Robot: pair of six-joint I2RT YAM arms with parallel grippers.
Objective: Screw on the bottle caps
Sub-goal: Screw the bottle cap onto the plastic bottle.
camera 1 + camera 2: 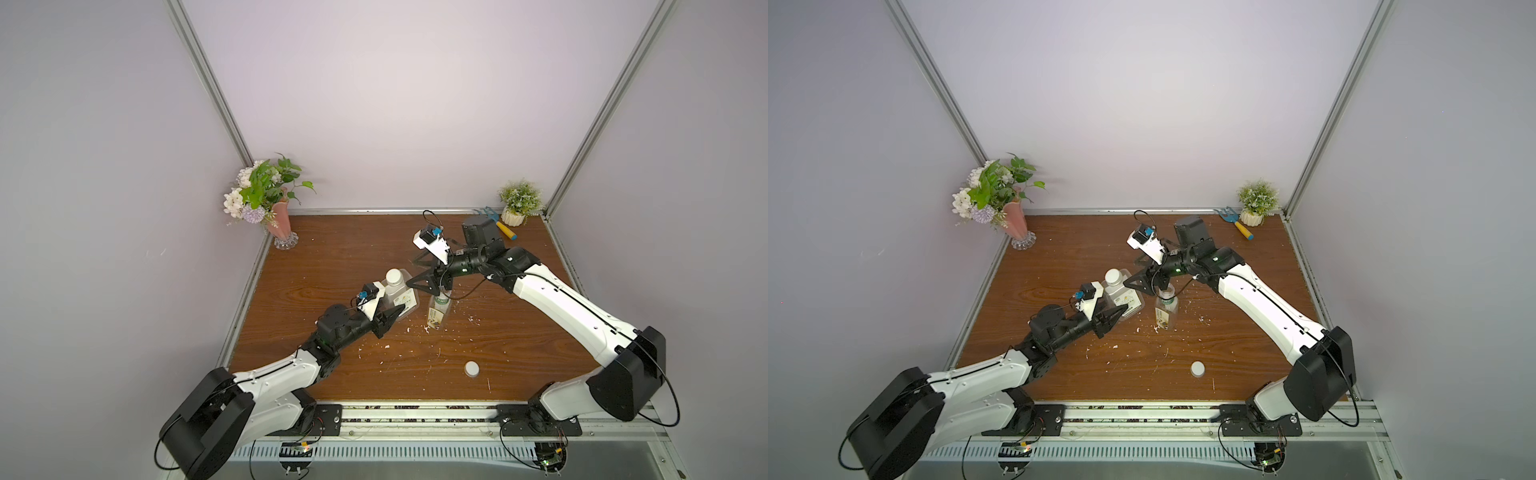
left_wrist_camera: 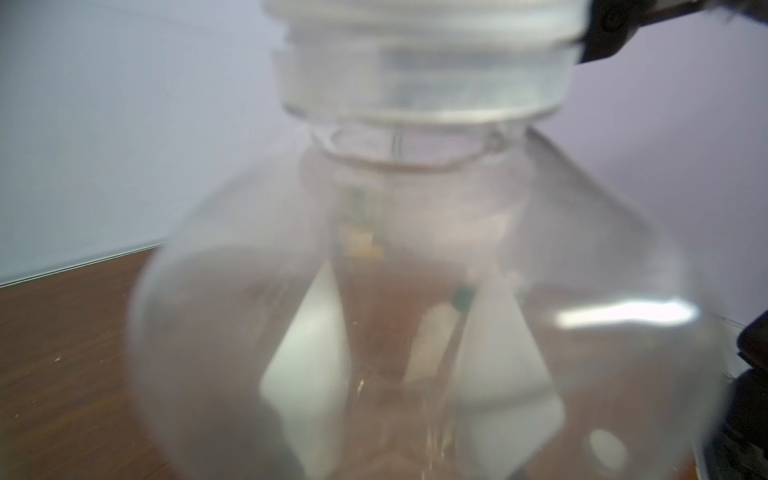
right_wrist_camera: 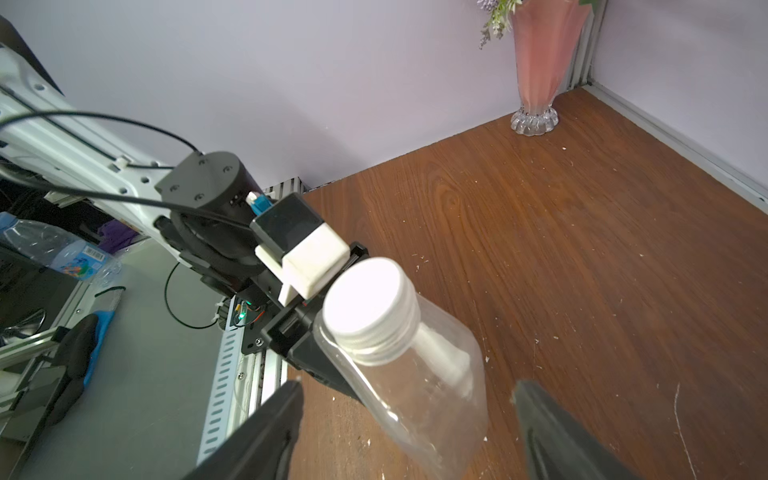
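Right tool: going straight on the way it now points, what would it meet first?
Probably the squarish bottle held by the left tool: the right wrist view shows it straight ahead between the open jaws of the right tool, though depth is unclear.

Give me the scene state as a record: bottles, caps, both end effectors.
square bottle: held by left end effector, fitted cap on its neck
round bottle: upright on table beside it, neck mostly hidden
loose cap: flat on table, nearer the front, apart from both bottles
left end effector: shut on square bottle
right end effector: open, empty, by the fitted cap
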